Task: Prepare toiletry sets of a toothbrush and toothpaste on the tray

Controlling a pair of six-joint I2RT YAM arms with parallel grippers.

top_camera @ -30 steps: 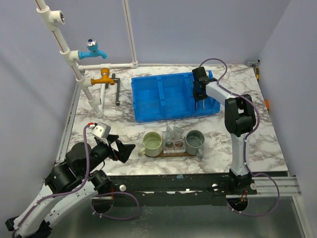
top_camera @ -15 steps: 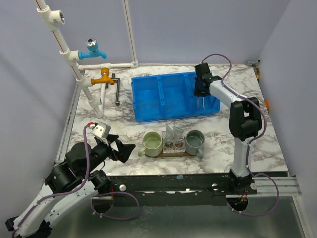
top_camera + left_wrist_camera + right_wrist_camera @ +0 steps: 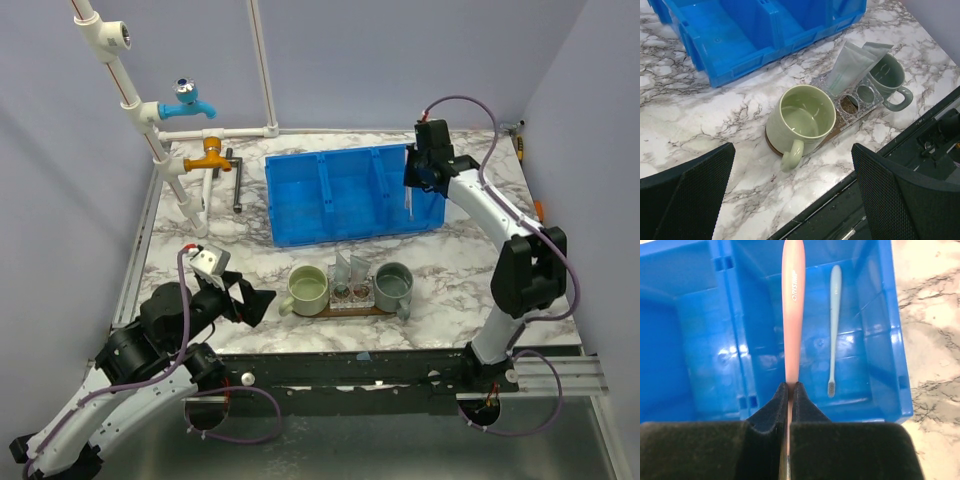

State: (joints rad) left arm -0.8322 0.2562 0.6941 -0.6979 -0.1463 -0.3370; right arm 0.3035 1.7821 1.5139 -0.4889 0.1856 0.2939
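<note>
My right gripper (image 3: pixel 790 390) is shut on a pink toothbrush (image 3: pixel 792 315), which hangs over the blue bin (image 3: pixel 685 340). From above, this gripper (image 3: pixel 412 185) sits over the bin's right end with the brush (image 3: pixel 408 202) dangling below it. A light-blue toothbrush (image 3: pixel 834 325) lies in the bin's right compartment. Two whitish-grey toothpaste tubes (image 3: pixel 852 62) lean in a small holder on the dark-brown tray (image 3: pixel 771 144), between a pale green cup (image 3: pixel 807 117) and a grey-green cup (image 3: pixel 887 77). My left gripper (image 3: pixel 793 147) is open and holds nothing, near the green cup's handle.
White pipework with a blue tap (image 3: pixel 187 100) and an orange tap (image 3: pixel 208 155) stands at the back left, with a dark metal tool (image 3: pixel 237 180) beside it. The table's black front rail (image 3: pixel 900 145) runs close under my left gripper. The walls close in on three sides.
My right arm has lifted with the pink toothbrush, from inside the bin's right end to above it. My left arm has shifted only slightly.
</note>
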